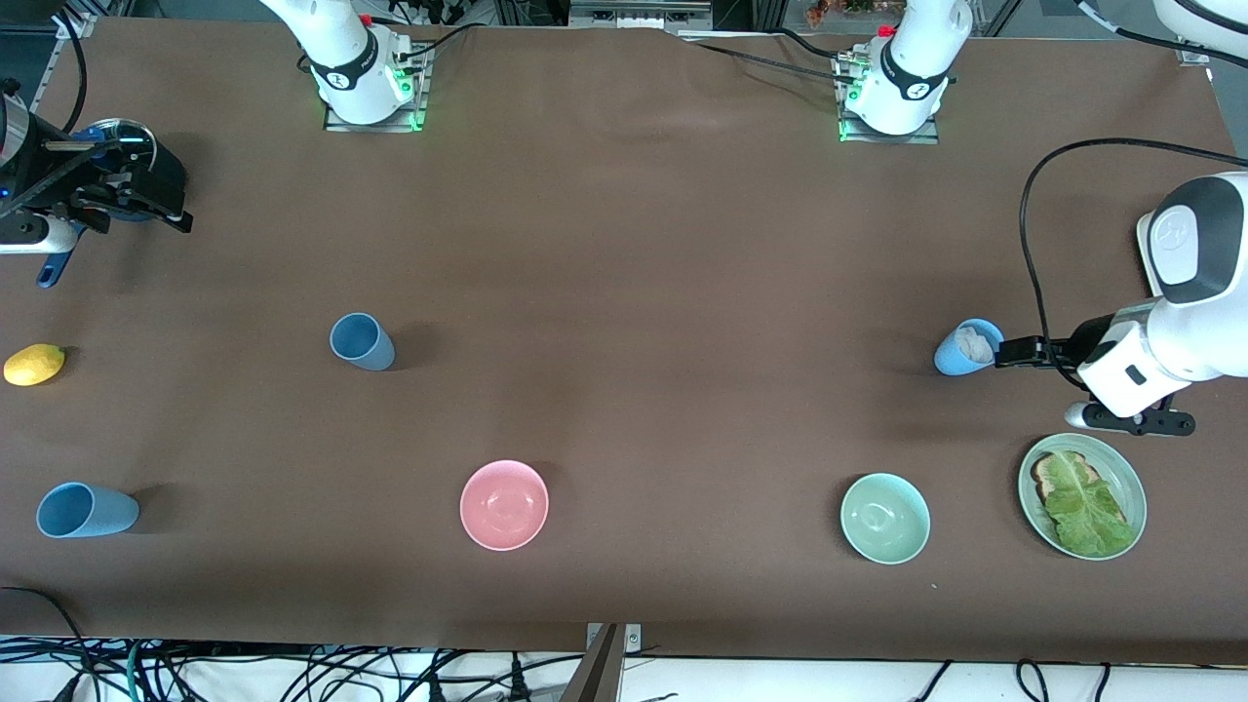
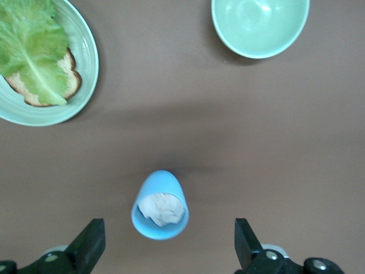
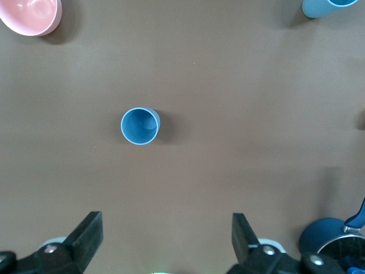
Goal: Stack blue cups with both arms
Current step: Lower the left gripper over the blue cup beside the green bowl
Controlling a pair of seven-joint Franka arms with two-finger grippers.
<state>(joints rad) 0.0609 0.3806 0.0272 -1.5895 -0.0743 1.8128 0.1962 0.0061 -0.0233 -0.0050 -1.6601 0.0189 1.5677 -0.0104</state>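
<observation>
Three blue cups are on the brown table. A dusky blue cup (image 1: 362,341) stands toward the right arm's end and also shows in the right wrist view (image 3: 140,126). A sky-blue cup (image 1: 86,510) is nearer the front camera, close to the table's end, and shows in that wrist view too (image 3: 331,7). A light blue cup (image 1: 968,347) with something white and crumpled inside is at the left arm's end. My left gripper (image 1: 1006,352) is open above it; the cup's rim (image 2: 160,206) lies below the fingertips, untouched. My right gripper (image 1: 171,210) is open and empty, up over the table's end.
A pink bowl (image 1: 504,504) and a mint-green bowl (image 1: 885,518) sit near the front edge. A green plate (image 1: 1131,478) holds toast and lettuce near the left gripper. A lemon (image 1: 34,364) and a blue lidded pan (image 1: 122,141) lie by the right gripper.
</observation>
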